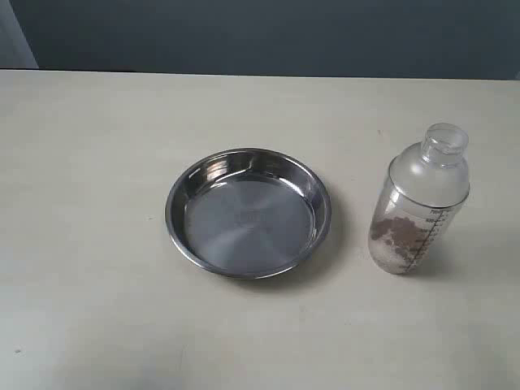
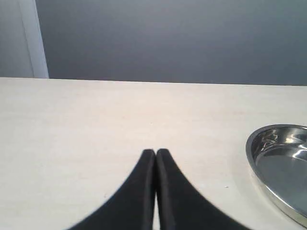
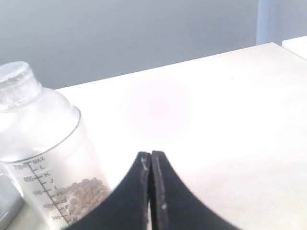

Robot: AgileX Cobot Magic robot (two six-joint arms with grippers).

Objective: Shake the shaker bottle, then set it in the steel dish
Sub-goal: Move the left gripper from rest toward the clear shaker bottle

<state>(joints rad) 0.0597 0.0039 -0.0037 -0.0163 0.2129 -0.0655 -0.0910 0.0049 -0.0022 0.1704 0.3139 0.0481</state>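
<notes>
The shaker bottle [image 1: 418, 205] stands upright on the table to the right of the steel dish [image 1: 249, 211], a short gap between them. It is clear plastic with a frosted dome, a round cap, a dark scale and brown bits at the bottom. The dish holds nothing. Neither gripper shows in the exterior view. In the right wrist view my right gripper [image 3: 151, 155] is shut on nothing, with the shaker bottle [image 3: 45, 153] close beside it. In the left wrist view my left gripper [image 2: 156, 152] is shut on nothing, and the steel dish [image 2: 280, 165] lies off to its side.
The pale table [image 1: 81, 162] spreads wide on all sides of both objects. A dark wall [image 1: 268, 36] runs behind its far edge.
</notes>
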